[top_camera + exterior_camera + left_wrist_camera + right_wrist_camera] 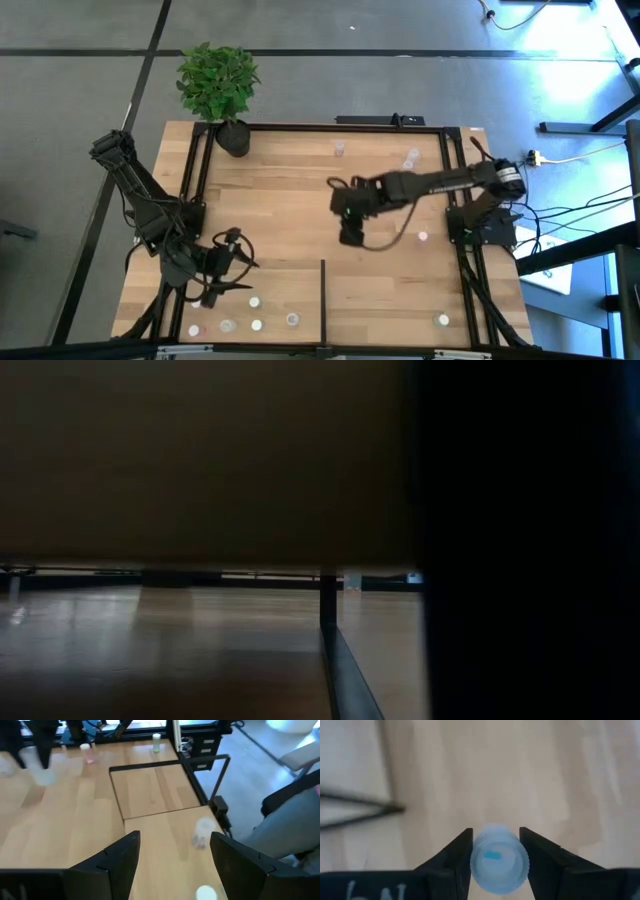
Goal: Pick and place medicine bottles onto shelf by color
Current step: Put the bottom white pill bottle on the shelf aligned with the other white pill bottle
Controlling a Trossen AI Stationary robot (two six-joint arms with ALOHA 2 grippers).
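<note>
Right tool (495, 857) is clamped on a small clear round bottle with a pale blue cap (498, 857); I see it pinched between both dark fingers (452, 857), above bare light-wood board. In the high view that tool (351, 232) sits mid-surface, just right of centre, past the short black divider bar (323, 300). Left tool (175, 865) is spread wide and empty, high over the near-left corner of the light-wood shelf panel (290, 190). A blurred whitish bottle (202, 831) lies just ahead between its fingers, not touching. Several white-capped bottles (256, 301) stand along the near-left edge; others (340, 150) at the far side well to the right of the green potted plant (218, 85).
</note>
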